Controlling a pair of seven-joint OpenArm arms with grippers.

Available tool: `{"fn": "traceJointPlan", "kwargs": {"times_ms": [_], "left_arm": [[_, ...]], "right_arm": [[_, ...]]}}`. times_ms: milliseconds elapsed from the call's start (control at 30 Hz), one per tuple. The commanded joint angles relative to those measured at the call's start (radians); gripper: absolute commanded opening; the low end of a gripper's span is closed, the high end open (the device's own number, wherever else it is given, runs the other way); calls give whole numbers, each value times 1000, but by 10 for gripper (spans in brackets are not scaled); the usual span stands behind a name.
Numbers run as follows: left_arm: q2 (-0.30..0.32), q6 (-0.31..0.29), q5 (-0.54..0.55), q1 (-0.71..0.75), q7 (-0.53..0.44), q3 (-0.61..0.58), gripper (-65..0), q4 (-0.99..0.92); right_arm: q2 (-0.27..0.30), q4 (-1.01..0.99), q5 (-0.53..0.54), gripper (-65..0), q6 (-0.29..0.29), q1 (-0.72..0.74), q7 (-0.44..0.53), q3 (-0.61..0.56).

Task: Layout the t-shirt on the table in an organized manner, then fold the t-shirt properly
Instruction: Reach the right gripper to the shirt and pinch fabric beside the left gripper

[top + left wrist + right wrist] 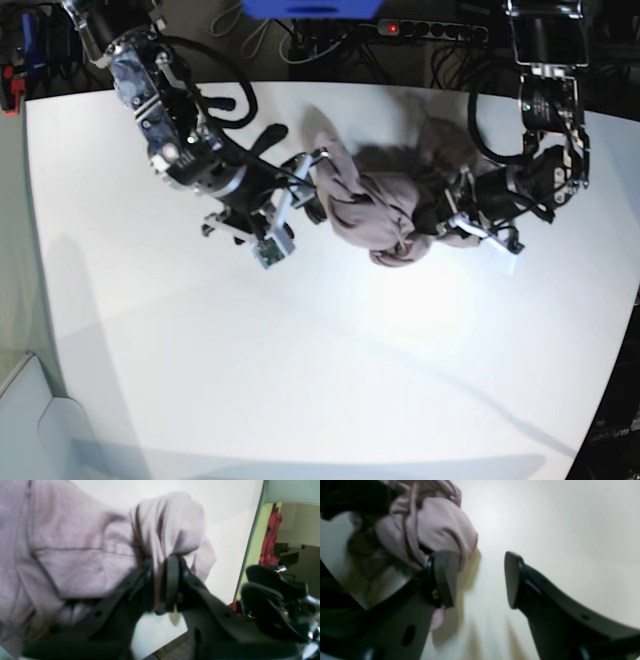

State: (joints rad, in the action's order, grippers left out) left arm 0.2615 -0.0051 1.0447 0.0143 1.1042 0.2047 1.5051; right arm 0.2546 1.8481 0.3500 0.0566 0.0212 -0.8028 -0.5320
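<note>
Left fingers clamp the bunched t-shirt – right fingers apart, blurred.

Robotics lab, two arms over white table, power strip and cables behind

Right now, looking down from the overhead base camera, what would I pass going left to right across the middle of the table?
Bare white table → right gripper, jaws apart beside the cloth → crumpled mauve t-shirt → left gripper, pinching the shirt → its arm at the table's edge.
</note>
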Motion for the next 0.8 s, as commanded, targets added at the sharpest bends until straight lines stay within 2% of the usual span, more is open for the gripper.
{"fn": "traceJointPlan", "kwargs": {"times_ms": [0,167,567,767], "left_arm": [[9,0,24,-20,1,3,-648,15],[9,0,24,-17,6,3,-648,15],[6,0,24,26,6,3,-648,15],[2,0,-14,29,6,3,-648,15]], "right_arm": [[-5,-1,11,-340,15,29,23,-15],[-21,-51,11,-341,13,82,46,-115],[-82,-129,11,-341,15,139,73,-142],[-84,-152,11,-341,15,168,73,-239]]}}
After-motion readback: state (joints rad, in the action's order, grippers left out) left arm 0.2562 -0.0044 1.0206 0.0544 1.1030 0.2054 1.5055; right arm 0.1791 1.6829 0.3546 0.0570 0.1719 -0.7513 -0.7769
